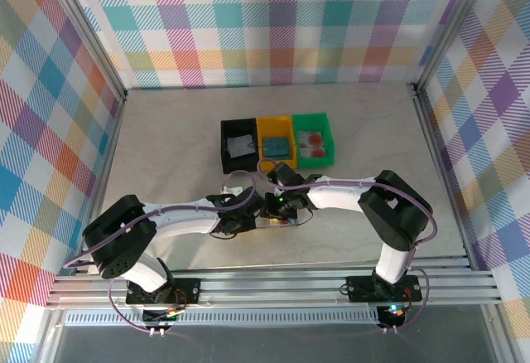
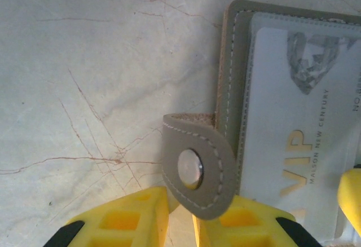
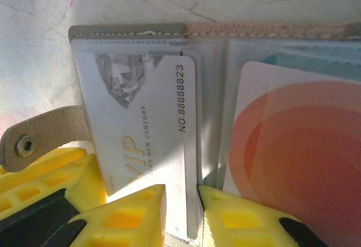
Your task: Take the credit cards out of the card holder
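Card holder [image 3: 130, 31] open and flat, near centre of the table, three cards in its pockets.

Far row, left to right: black tray [image 1: 225, 143], yellow tray [image 1: 276, 119] and green tray [image 1: 311, 117], each holding a flat piece (whitish, teal, reddish). These are probably cards already out, but too small to be sure. Nearer, under both arms: left gripper [image 2: 181, 204] has its jaws nearly together and the snap tab [image 2: 197, 168] lies across the gap; pinched or not, cannot tell. Left pocket holds a white VIP card [image 3: 141, 123]. Right gripper [image 3: 181, 202], jaws narrow, sits over that card's near edge; grip unclear. Right pocket has a reddish-pink card [image 3: 299, 157] with a teal card [image 3: 316, 60] behind it. Judged partway at best, with three cards left.
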Tool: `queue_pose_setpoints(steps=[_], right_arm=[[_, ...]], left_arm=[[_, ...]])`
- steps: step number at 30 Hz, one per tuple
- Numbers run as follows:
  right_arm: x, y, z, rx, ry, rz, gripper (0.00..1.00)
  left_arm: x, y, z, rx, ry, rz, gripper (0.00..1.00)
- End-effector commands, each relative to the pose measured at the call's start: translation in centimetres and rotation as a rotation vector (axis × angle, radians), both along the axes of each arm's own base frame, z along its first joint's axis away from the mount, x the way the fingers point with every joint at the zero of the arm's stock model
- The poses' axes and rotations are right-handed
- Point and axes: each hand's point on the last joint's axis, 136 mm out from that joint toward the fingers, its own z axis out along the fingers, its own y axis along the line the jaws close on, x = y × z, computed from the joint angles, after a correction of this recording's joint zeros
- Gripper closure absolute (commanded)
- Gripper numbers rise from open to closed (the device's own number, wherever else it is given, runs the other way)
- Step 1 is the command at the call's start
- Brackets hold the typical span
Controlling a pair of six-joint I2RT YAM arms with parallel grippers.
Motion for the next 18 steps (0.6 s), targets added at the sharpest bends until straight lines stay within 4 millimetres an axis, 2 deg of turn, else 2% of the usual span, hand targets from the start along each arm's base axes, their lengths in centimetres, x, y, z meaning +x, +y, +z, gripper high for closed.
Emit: queue_pose_setpoints(steps=[1,8,18], right_arm=[[-0.8,1.3,-0.8,0.082,0.001,0.061,0.78],[-1.2,2.6,0.8,0.202,-0.019,0.100,0.78],[-1.2,3.0,2.4,0.244,-0.036,0.115,0.79]], left_arm=[[-7.9,0.1,-8.2,-0.026,0.357,-0.073,0.80],[-7.9,0.0,-8.4,-0.031,0.360,-0.076,0.80],[-7.9,-0.1,-8.3,-0.032,0.361,-0.079,0.80]])
